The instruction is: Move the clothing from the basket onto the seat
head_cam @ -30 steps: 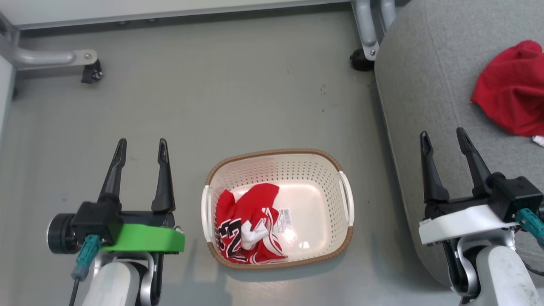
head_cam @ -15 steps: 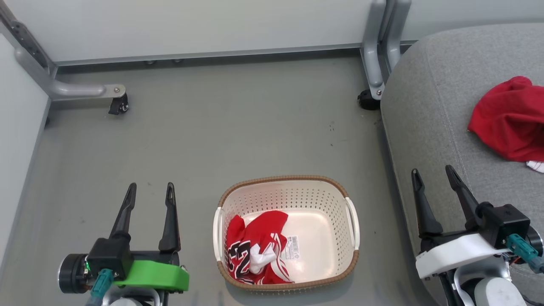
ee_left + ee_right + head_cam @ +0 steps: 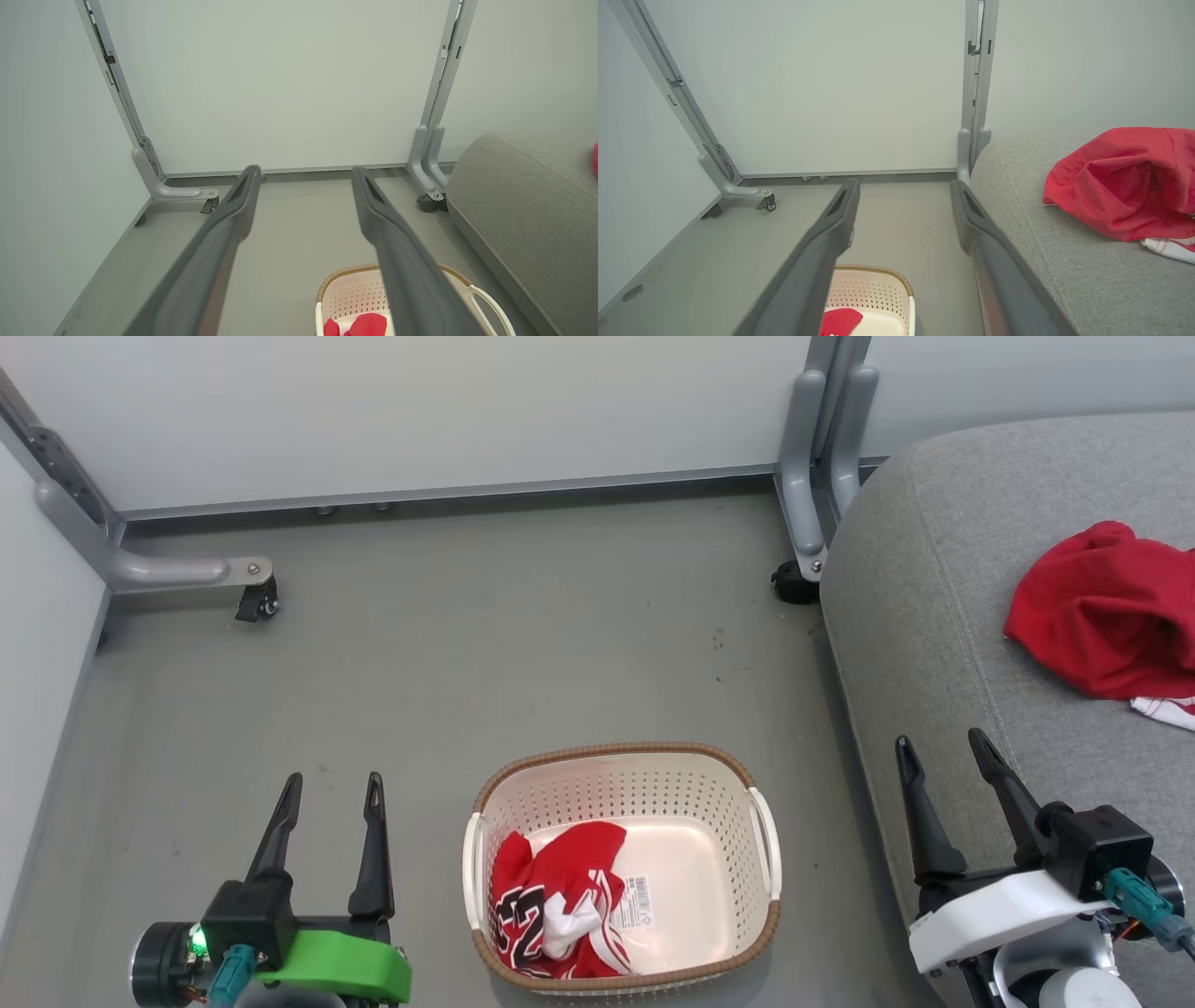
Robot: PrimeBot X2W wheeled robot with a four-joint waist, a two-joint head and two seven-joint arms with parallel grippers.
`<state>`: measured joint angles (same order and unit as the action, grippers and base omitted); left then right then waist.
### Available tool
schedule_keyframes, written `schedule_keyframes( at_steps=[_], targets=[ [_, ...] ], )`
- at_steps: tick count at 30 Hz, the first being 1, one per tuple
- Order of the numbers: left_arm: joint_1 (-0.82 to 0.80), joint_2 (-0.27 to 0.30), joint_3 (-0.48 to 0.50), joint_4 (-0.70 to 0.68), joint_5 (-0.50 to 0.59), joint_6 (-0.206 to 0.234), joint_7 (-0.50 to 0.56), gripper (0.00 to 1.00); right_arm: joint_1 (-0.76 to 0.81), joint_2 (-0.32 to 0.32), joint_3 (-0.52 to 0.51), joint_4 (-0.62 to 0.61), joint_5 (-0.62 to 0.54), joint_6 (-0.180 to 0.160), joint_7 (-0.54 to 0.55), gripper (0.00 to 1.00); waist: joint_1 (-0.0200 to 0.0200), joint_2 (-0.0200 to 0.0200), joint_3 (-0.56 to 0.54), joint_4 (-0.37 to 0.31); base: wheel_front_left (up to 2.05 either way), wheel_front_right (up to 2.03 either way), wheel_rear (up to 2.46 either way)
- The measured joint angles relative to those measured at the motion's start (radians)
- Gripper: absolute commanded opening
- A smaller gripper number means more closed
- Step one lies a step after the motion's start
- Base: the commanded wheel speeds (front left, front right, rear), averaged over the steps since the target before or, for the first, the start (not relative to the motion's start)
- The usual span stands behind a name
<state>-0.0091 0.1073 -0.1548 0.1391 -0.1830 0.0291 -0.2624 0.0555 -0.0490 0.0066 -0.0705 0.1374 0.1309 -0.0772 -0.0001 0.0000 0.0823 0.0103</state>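
In the head view, the left end effector (image 3: 335, 782) at lower left and the right end effector (image 3: 938, 742) at lower right both stand wide and empty. A crumpled red garment (image 3: 555, 896) lies in the left half of the basket (image 3: 653, 784) at bottom centre. A second red garment (image 3: 1102, 616) rests on the seat (image 3: 915, 616) at right.

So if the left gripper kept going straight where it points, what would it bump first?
The left gripper points across bare floor toward the pale wall, so it would likely meet the floor near the wall's foot, or the wall itself; depth is unclear. The basket sits beside its path.
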Motion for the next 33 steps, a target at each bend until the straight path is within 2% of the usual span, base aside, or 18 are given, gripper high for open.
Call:
schedule_keyframes(
  at_steps=[22,33],
  targets=[
    [-0.009,-0.025,0.019,0.039,0.024,-0.028,0.000,1.00,-0.019,0.000,0.008,-0.017,-0.018,0.000,0.010,1.00,0.0000,0.0000,0.011,-0.002,0.00,0.00,0.00],
    [-0.245,-0.038,-0.096,0.174,0.112,-0.074,-0.002,1.00,-0.109,0.000,0.015,-0.065,-0.044,0.000,0.006,1.00,0.0000,0.0000,0.128,-0.001,0.00,0.00,0.00]
  ],
)
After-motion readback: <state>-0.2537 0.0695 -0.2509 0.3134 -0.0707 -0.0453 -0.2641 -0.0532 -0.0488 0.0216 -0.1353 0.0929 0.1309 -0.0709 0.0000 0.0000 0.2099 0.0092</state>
